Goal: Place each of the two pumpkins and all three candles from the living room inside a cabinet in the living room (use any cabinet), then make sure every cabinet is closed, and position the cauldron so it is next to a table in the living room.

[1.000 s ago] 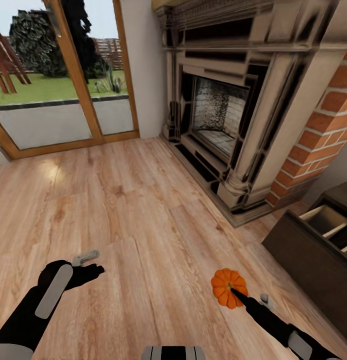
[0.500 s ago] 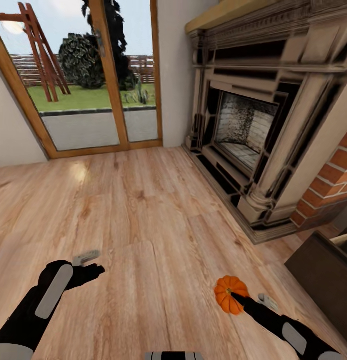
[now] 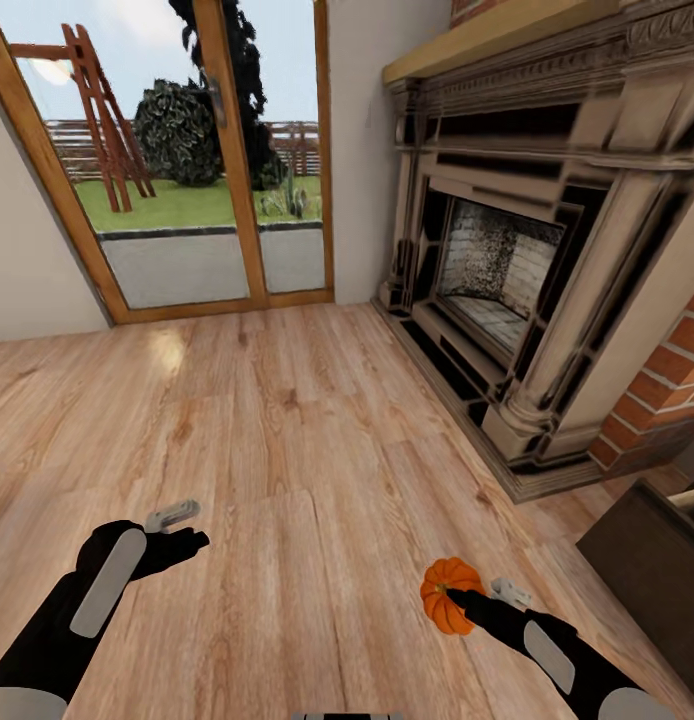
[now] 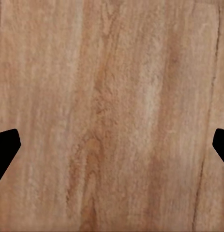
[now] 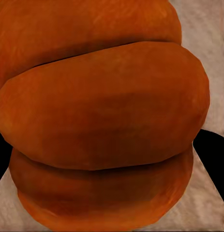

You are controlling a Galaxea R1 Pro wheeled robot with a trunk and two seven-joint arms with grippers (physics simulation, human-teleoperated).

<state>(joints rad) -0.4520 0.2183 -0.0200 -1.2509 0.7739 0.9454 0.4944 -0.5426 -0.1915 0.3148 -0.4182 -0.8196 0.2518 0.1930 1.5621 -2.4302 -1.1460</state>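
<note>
While gripped by the right claw (image 3: pixel 465 603), pumpkin (image 3: pixel 445 594) orange, ribbed, left claw (image 3: pixel 179 530) wide open, empty.

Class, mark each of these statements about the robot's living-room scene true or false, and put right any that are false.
1. The right gripper holds the small round orange ribbed pumpkin. True.
2. The left gripper holds a candle. False: it is open and empty over the light wooden plank floor.
3. The stone fireplace with the brick side stands to the robot's right. True.
4. The pumpkin sits inside the low dark-brown wood cabinet. False: it is in the gripper, above the floor, apart from the cabinet.
</note>
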